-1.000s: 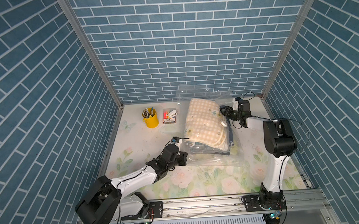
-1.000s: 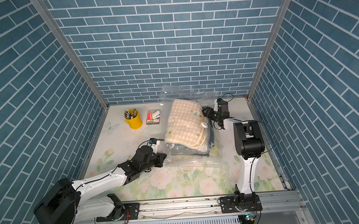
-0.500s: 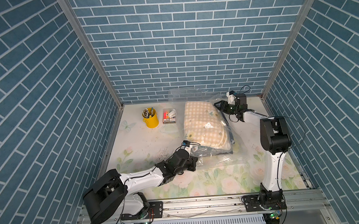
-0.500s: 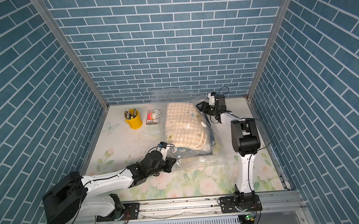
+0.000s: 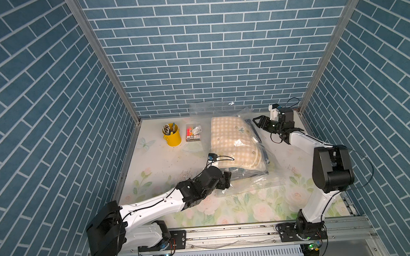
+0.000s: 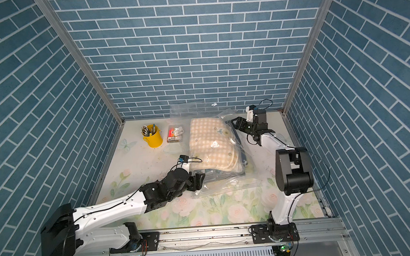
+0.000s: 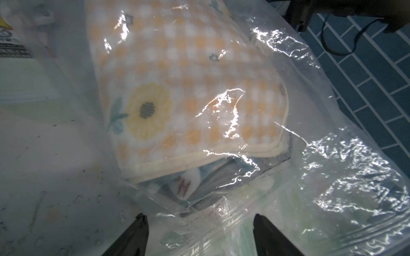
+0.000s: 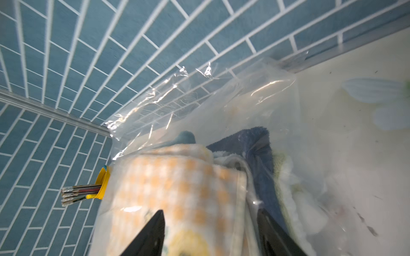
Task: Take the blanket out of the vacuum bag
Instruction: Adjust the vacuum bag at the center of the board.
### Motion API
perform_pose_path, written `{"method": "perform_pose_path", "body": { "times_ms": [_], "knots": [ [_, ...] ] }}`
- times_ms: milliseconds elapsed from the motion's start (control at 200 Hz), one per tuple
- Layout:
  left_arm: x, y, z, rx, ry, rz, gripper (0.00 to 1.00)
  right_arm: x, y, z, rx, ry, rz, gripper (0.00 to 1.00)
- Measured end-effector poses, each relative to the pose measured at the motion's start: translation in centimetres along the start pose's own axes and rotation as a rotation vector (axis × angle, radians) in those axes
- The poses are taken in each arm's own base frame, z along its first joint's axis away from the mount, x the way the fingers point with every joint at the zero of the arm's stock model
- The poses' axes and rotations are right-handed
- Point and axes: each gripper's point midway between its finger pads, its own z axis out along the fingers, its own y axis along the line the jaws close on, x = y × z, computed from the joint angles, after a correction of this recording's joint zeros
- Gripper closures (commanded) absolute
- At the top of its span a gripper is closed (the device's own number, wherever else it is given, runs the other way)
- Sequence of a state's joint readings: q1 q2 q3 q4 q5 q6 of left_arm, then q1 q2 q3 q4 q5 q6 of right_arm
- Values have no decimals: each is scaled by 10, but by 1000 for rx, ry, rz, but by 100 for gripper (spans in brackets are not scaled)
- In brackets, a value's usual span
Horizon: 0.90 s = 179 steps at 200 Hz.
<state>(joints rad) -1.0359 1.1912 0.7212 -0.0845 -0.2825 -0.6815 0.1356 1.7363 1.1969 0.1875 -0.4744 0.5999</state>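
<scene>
In both top views your bag lies mid-table with the checked blanket inside. The left gripper is at its near end, the right gripper at its far right corner, and a yellow cup stands well apart. Only the left wrist view shows you that gripper's fingers spread wide, gripping nothing, with loose plastic between them, and a sunflower print on the blanket. The right wrist view shows a dark blue layer beside the blanket, and the right fingers parted and released.
</scene>
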Motion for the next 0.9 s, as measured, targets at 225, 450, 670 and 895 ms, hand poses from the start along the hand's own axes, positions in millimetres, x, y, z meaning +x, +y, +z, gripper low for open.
{"method": "perform_pose_path", "body": {
  "times_ms": [225, 450, 670, 895],
  "knots": [
    [-24, -3, -40, -93, -38, 66, 17, 24, 12, -72, -4, -77, 9, 39],
    [7, -56, -60, -104, 25, 314, 14, 70, 14, -135, 6, -92, 42, 42],
    [55, -104, -56, -134, 78, 622, 0, 92, 6, -173, -23, -104, 90, 43],
    [76, -119, -27, -243, 54, 882, 0, 142, -14, -176, -27, 5, 225, 43]
  ]
}}
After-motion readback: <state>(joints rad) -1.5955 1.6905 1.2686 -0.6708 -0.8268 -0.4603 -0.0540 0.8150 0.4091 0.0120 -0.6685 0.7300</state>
